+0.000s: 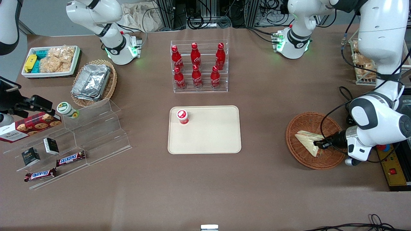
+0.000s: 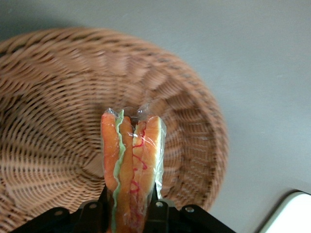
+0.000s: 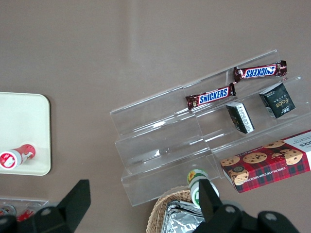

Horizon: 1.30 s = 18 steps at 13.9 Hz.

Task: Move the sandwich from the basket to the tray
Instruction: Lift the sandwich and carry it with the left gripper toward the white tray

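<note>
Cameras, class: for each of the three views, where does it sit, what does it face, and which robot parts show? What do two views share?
Front view: high over the table, looking down; both arms show, gripper on the sandwich in the basket.
Left wrist view: on the working wrist, facing sandwich and basket; fingers show.
Right wrist view: on the parked wrist, facing the clear shelf; its fingers show.
Shared: front and right wrist views show the tray.

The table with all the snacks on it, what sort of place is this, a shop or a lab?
Likely a robotics lab staged as a snack counter: cola bottles in a clear rack, Snickers bars on display steps, and the gripper shut on a sandwich over a basket.
</note>
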### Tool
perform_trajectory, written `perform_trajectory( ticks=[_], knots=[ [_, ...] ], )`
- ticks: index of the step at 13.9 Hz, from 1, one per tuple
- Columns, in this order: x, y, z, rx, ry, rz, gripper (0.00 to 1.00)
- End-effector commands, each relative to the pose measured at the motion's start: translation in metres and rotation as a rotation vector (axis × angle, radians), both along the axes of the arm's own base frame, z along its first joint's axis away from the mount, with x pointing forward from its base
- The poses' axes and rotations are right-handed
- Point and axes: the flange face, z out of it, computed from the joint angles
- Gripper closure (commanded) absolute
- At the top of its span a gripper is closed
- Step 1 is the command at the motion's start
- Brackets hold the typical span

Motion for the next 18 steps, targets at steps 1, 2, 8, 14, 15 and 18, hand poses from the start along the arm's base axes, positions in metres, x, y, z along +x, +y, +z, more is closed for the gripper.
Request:
perform_trajectory(
  ticks=[1, 2, 8, 14, 15, 18],
  knots=[
    [0.025, -0.021, 0.062, -0.015, -0.008, -0.085, 0.78],
    [0.032, -0.024, 0.087, 0.015, -0.003, -0.132, 0.80],
    [0.027, -0.091, 0.237, 0.057, 0.125, -0.206, 0.92],
    [-0.027, -0.240, 0.305, 0.092, 0.164, -0.179, 0.96],
    [-0.038, -0.275, 0.303, 0.105, 0.176, -0.182, 1.00],
    [-0.051, -0.350, 0.268, 0.124, 0.175, -0.265, 1.00]
  ],
)
